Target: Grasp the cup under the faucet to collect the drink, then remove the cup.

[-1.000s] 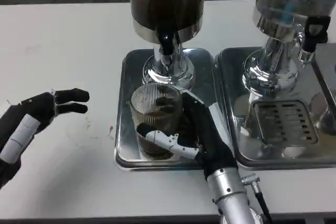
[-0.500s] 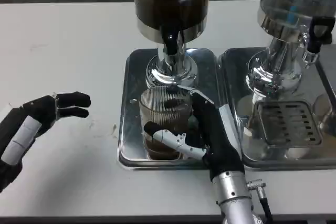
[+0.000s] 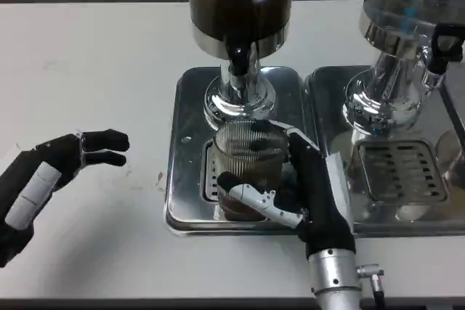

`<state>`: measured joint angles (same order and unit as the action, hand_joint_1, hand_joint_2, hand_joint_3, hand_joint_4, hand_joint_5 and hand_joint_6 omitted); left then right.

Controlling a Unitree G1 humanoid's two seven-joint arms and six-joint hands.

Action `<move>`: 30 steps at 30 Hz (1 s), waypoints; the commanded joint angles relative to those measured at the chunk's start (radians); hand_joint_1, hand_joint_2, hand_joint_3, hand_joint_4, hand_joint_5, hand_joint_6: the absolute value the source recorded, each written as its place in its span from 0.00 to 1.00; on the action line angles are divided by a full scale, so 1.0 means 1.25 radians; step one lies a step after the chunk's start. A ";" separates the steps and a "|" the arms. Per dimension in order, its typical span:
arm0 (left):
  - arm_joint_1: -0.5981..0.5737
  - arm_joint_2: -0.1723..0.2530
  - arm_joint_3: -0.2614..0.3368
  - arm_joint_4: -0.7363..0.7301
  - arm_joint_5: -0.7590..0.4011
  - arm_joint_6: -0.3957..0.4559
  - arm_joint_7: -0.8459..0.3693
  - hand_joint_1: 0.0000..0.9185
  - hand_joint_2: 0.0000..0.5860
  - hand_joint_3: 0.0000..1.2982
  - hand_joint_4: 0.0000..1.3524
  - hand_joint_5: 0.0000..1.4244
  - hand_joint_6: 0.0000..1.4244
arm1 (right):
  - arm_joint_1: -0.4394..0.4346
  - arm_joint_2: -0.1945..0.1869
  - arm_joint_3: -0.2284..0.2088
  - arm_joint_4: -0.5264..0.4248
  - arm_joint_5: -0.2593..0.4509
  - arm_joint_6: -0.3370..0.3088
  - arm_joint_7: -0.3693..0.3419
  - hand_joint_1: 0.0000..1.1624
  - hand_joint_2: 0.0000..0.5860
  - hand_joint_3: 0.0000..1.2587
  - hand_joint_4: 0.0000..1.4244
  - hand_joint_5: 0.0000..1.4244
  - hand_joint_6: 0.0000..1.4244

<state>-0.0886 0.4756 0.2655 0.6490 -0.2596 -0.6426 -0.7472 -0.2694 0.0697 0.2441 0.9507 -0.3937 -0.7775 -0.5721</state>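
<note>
Inspecting the bench (image 3: 87,49), we find the ribbed glass cup (image 3: 248,161) standing upright, long axis vertical and mouth up, on the left metal drip tray (image 3: 185,107), just near of the dark dispenser's faucet (image 3: 238,59). It holds some brown drink low down. The right hand (image 3: 305,194) grips it, fingers (image 3: 251,197) wrapped around its near side. The left hand (image 3: 54,172) lies to the left, well apart, fingers spread and holding nothing. A second dispenser (image 3: 399,41) stands at right.

Upright ribbed cup (image 3: 247,165) under faucet (image 3: 238,59)
</note>
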 commanded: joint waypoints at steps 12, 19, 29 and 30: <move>-0.016 0.019 -0.010 0.015 0.005 0.003 -0.003 0.00 0.11 0.33 0.26 0.26 0.15 | 0.094 -0.001 -0.018 -0.181 -0.011 -0.034 -0.019 0.87 0.10 0.56 0.63 0.74 1.00; -0.032 0.018 -0.017 0.030 0.006 -0.001 -0.010 0.00 0.11 0.33 0.26 0.27 0.15 | 0.138 -0.008 -0.034 -0.245 -0.001 -0.021 0.005 0.87 0.08 0.58 0.64 0.75 1.00; -0.034 0.016 -0.028 0.021 0.019 -0.024 -0.013 0.00 0.10 0.33 0.26 0.27 0.15 | 0.199 -0.022 -0.052 -0.358 -0.032 -0.012 0.003 0.89 0.07 0.60 0.65 0.76 1.00; -0.032 0.016 -0.030 0.017 0.021 -0.028 -0.012 0.00 0.10 0.33 0.26 0.27 0.15 | 0.206 -0.023 -0.056 -0.373 -0.035 -0.011 0.002 0.89 0.07 0.60 0.66 0.76 1.00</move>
<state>-0.1277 0.4886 0.2443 0.6818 -0.2524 -0.6494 -0.7573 -0.0309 0.0398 0.1851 0.5524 -0.4316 -0.7749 -0.5561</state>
